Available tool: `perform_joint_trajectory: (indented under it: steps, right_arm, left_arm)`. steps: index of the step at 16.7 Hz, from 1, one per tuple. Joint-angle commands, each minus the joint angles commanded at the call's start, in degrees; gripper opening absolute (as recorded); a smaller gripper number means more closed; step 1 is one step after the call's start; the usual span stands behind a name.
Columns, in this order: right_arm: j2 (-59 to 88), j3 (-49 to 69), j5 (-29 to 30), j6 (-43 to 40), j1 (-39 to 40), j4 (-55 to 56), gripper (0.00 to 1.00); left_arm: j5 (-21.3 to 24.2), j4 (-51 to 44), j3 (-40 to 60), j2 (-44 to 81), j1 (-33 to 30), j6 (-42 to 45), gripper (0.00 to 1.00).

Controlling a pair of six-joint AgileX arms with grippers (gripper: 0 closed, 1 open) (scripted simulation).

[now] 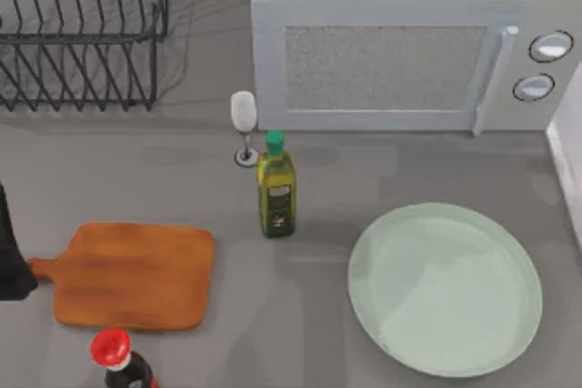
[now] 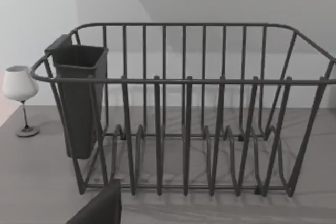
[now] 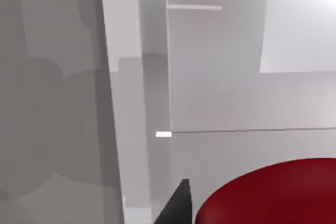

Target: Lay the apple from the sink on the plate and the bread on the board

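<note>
1. Apple (image 3: 273, 195), glossy red and rounded, sits close under the right wrist camera beside pale grey walls; a dark end effector fingertip (image 3: 176, 205) shows just beside it, and I cannot tell whether it touches the fruit or how wide the right end effector stands.
2. Pale mint-green round plate (image 1: 445, 289) with a shallow rim lies bare near the bench's (image 1: 318, 261) front right corner.
3. Orange-brown wooden cutting board (image 1: 132, 275), rectangular with rounded corners and a short handle toward the left edge, lies bare near the front left.
4. A black part of the left arm (image 1: 11, 261) stands at the bench's left edge, just beside the board's handle; the left end effector's opening cannot be told.
5. A dark wire dish rack (image 2: 184, 114) with a grey cutlery cup (image 2: 80, 98) stands at the back left corner.
6. A white wine glass (image 1: 244, 124) stands upright just in front of the grey microwave (image 1: 409, 52) at the back edge, with a green-capped olive oil bottle (image 1: 275, 190) near it, toward the middle.
7. A dark bottle with a red cap (image 1: 116, 356) stands at the front edge, just in front of the board.
</note>
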Motion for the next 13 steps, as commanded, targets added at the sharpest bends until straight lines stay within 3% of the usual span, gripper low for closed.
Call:
perform_joint_trajectory:
  steps: [13]
  right_arm:
    - [-9.2,-1.33,0.25,30.96,31.87,-10.43,0.0]
  left_arm:
    - [0.0,0.0,0.0,0.0,0.0,0.0,1.0]
